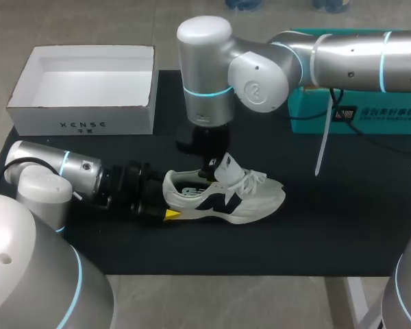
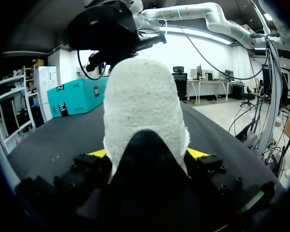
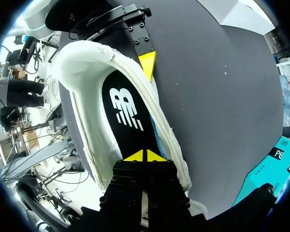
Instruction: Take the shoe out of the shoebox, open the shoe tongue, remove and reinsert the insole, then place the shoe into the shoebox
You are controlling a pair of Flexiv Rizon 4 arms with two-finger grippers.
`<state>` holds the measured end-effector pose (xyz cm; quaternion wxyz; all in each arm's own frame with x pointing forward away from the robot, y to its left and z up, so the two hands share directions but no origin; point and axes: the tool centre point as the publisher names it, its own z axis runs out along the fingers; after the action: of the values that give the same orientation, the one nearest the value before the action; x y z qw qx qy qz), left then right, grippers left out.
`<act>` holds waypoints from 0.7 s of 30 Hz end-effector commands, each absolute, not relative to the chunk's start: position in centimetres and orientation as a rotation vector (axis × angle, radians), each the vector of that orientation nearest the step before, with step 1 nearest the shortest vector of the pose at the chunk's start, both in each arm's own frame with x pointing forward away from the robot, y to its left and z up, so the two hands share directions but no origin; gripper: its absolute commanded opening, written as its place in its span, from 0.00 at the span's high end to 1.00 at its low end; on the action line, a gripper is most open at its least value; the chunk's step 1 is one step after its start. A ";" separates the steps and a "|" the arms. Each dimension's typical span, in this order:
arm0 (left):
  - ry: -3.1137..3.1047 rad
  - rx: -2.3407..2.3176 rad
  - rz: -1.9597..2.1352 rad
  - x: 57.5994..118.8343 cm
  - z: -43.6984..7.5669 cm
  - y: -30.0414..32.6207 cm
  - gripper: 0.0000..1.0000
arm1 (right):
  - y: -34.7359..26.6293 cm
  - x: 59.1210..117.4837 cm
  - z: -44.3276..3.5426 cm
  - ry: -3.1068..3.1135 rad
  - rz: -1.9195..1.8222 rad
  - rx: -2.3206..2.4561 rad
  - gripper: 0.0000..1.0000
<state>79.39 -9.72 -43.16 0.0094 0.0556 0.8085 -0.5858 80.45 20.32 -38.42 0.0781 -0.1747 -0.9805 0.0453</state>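
Now, mid-frame, left gripper [image 1: 168,200] clamped the shoe [image 1: 233,199] at its heel; right gripper [image 3: 146,155] pinched narrow on the insole [image 3: 125,108].

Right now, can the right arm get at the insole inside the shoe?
Probably yes. The right gripper sits down in the shoe opening, closed tips at the black insole, nothing between them; the left gripper clamps the heel.
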 end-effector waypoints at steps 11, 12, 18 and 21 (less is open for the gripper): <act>2.526 0.173 -1.827 79.3 -43.3 -9.7 1.00 | 20.8 81.1 -38.4 -2.939 0.155 -0.498 0.64; 2.526 0.173 -1.827 79.3 -43.3 -9.7 1.00 | 20.8 81.1 -38.4 -2.939 0.156 -0.498 0.64; 2.526 0.173 -1.827 79.3 -43.3 -9.7 1.00 | 21.0 81.1 -39.7 -2.936 0.151 -0.501 0.59; 2.526 0.173 -1.827 79.3 -43.3 -9.7 1.00 | 21.6 80.7 -41.4 -2.920 0.125 -0.500 0.56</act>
<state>79.42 -9.73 -43.15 0.0092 0.0552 0.8086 -0.5857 80.58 21.12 -39.25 0.0823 -0.1683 -0.9812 0.0459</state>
